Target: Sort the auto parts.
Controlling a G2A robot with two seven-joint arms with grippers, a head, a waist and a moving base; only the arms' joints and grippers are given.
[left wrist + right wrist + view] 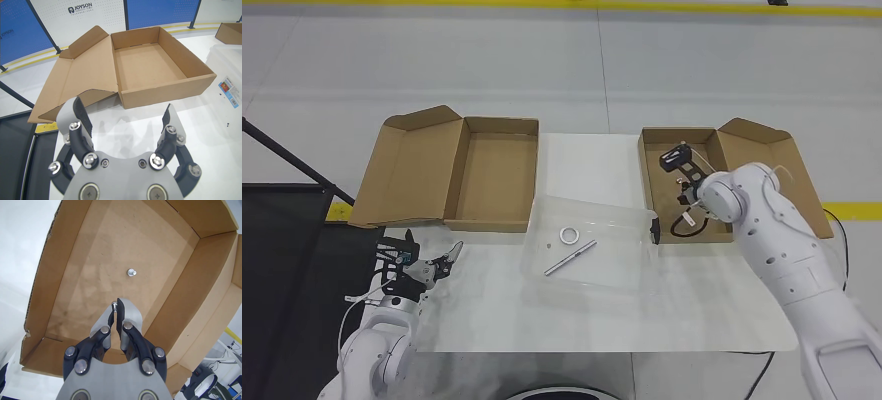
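Right gripper (115, 305): my right claw is pinched almost fully closed, with a small silver bolt (114, 303) caught at the very fingertips.
Held bolt: it is inside the walls of the right cardboard box (189, 298), above the box floor. I can't tell how much gap there is under it.
Second bolt (131, 272): lies loose around the middle of the same box floor, apart from the claw.
Right box: sits at the far-right part of the table (492, 300), with its lid flap open toward the right edge. In the top view my right arm reaches in over its open lid.
Left gripper (122, 105): spread wide, with nothing between the pads. It is above the table's left side, just in front of the near corner of the left cardboard box (160, 92).
Left box: sits at the far-left part of the table, with its lid folded flat out over the left edge.
Clear bin (627, 265): in the middle of the table, between the two boxes.
White ring (567, 235): on the bin floor, toward the side facing the left box.
Metal rod (572, 258): thin, and lies at a slant on the bin floor, just beside the ring on the side toward the table's near edge. I see a small gap between them.
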